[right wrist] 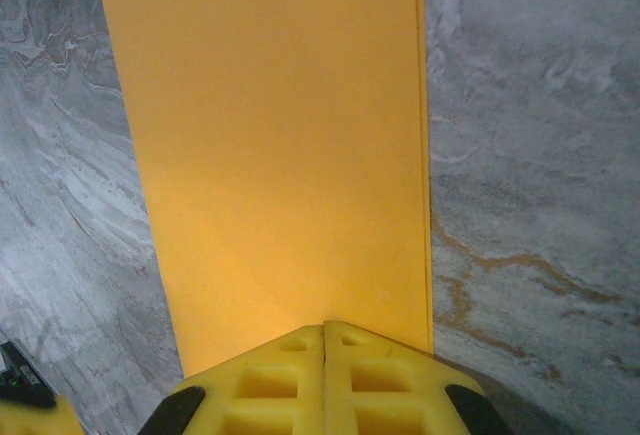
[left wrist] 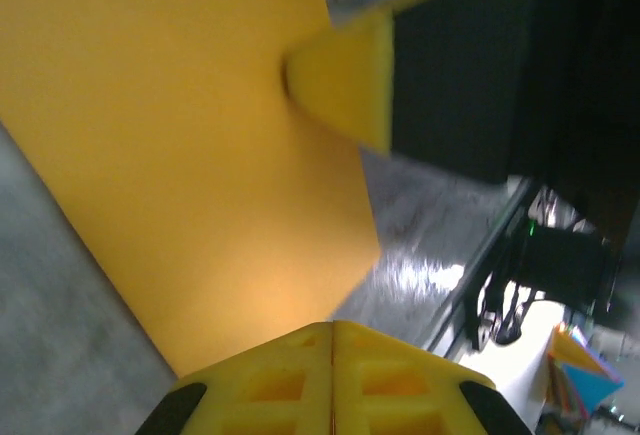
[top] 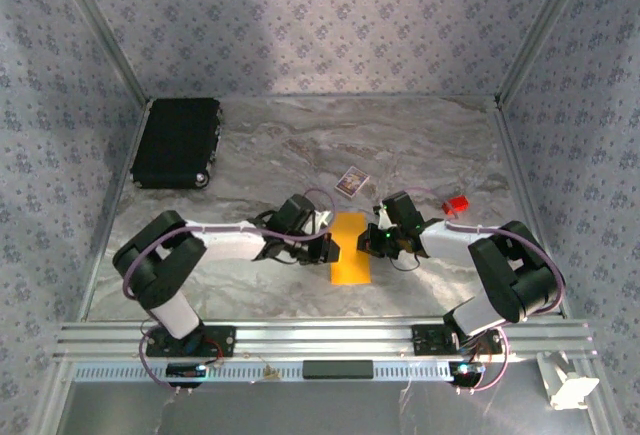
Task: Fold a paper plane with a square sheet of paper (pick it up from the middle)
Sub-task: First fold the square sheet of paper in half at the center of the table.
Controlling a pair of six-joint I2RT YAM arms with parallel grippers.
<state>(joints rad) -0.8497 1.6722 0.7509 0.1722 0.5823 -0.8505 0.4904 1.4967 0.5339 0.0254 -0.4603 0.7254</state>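
Note:
The square sheet of paper (top: 350,250) lies flat on the marble table between my two arms. It is orange-yellow and folded into a long narrow rectangle. My left gripper (top: 331,246) is shut, its yellow tips at the paper's left edge. In the left wrist view the paper (left wrist: 180,135) spreads out ahead of the left gripper (left wrist: 333,326), and the right gripper's yellow fingertip (left wrist: 345,80) rests on it. My right gripper (top: 371,241) is also shut, at the paper's right edge. In the right wrist view the right gripper (right wrist: 324,327) sits over the paper (right wrist: 280,135), with no paper between the fingers.
A black case (top: 178,142) lies at the back left. A small purple-and-white card (top: 350,182) sits just beyond the paper, and a tiny red block (top: 456,204) is to the right. A metal rail (top: 320,335) runs along the near edge. Patterned walls enclose the table.

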